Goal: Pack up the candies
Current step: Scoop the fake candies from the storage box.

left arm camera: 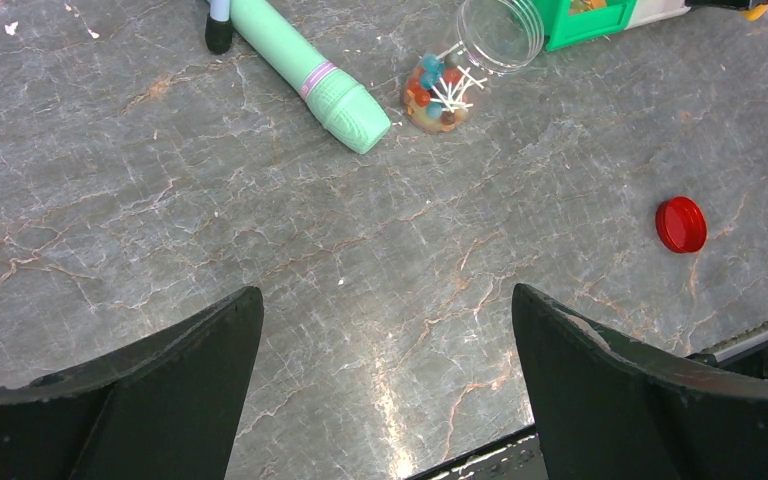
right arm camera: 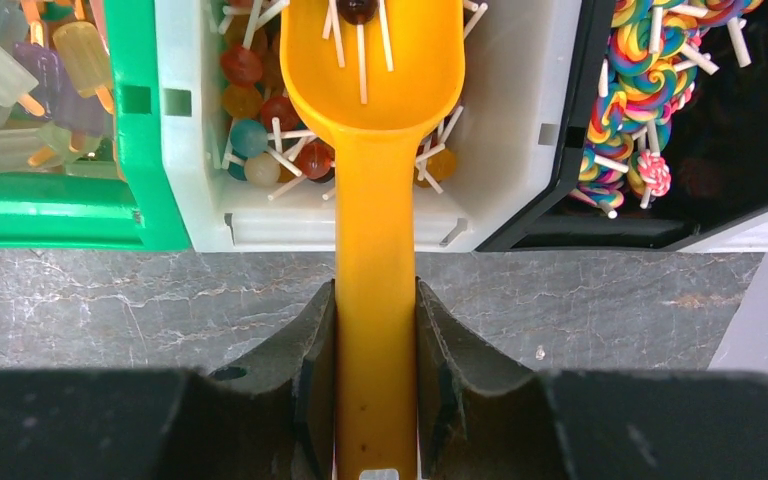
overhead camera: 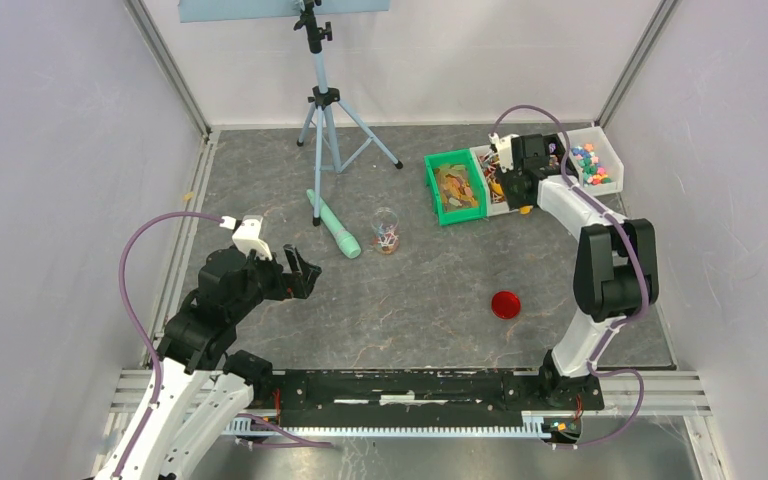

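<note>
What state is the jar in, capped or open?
Open: the clear jar shows a bare mouth with no cap, and the red lid lies well apart from it.

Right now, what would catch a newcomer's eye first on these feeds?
The orange scoop, clamped in the right gripper, sits over the white bin of candies next to the green bin. Mid-table, a clear jar holds a few candies; a red lid lies apart, nearer the arms. The left gripper hangs open.
</note>
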Robot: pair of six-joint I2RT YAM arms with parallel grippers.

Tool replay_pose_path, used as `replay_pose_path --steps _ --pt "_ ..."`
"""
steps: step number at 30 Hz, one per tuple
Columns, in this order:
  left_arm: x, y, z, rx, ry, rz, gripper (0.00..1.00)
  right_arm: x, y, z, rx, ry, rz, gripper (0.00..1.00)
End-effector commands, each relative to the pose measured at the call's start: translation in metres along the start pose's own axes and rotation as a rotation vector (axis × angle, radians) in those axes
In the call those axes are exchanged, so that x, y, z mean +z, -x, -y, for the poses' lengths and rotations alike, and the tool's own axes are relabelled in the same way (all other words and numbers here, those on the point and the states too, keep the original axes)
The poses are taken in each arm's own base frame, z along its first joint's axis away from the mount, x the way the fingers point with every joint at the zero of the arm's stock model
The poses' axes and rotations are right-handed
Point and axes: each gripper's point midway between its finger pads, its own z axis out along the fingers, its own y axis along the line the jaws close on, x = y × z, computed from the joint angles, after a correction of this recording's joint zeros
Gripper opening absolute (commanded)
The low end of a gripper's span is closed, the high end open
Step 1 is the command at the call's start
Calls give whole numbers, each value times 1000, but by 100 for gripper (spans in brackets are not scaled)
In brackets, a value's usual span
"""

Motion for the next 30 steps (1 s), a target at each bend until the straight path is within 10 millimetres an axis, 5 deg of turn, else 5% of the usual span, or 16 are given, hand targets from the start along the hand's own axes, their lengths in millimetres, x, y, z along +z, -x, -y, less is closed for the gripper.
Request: replay_pose_path --steps 1,30 --pt "1 9 0 13 4 31 100 -1 16 -9 3 42 90 0" --pt "4 7 1 11 3 16 100 -12 -11 -9 11 -8 368 0"
